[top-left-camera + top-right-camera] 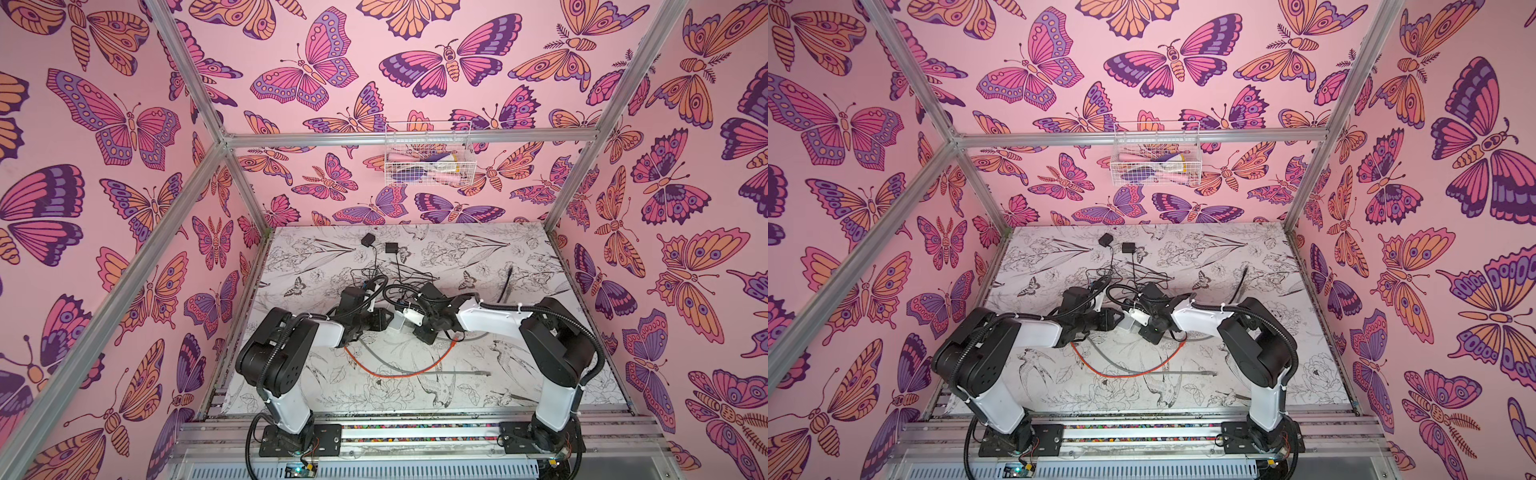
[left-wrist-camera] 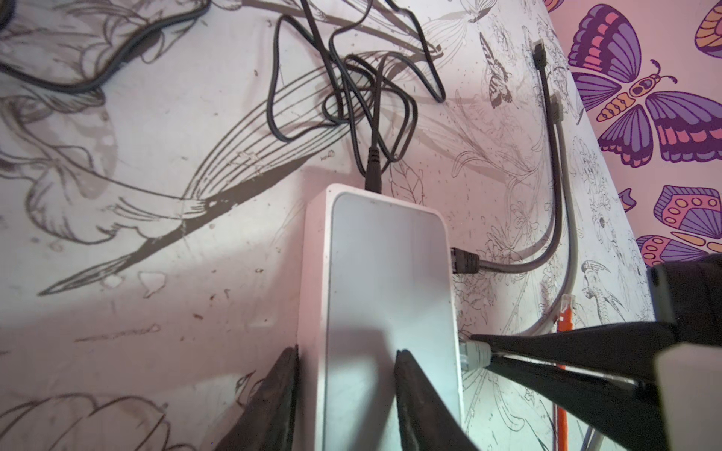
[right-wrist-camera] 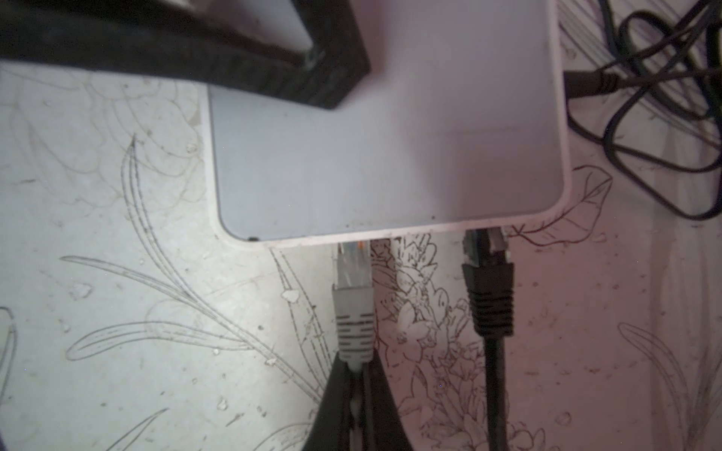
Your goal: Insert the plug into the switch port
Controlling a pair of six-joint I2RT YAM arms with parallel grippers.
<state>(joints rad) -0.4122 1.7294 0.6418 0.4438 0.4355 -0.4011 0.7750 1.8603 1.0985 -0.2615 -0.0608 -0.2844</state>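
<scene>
A pink left wall (image 1: 83,208) printed with big orange, magenta and purple butterflies meets the back wall at an aluminium frame (image 1: 311,139). Below lies the desk (image 1: 478,399), covered by a pale sheet of grey line drawings of birds, flowers and leaves, speckled with grime in the wrist views. The left arm (image 1: 286,345) reaches toward the middle. Its left tool (image 2: 347,351) is clamped on the white switch (image 2: 386,273), fingers partway apart, one against the long side wall and one on the flat top. The switch lies at the desk's centre. A black power lead (image 2: 351,90) runs from its far end into a tangle that leads to two black adapters (image 1: 368,240) near the rear edge. Above them a white wire basket (image 1: 428,179) hangs on the back wall. An orange cable (image 1: 376,375) loops over the desk in front of the arms. The grey plug (image 3: 351,312) sits at the switch's port side, its clear tip at the edge and most of its clear body showing outside. Just beside it a black plug (image 3: 490,296) stands in another port. The right tool (image 3: 354,369) is pressed together on the tail of the grey plug's boot. The right arm (image 1: 552,345) bends in from the right of the desk's front edge.
</scene>
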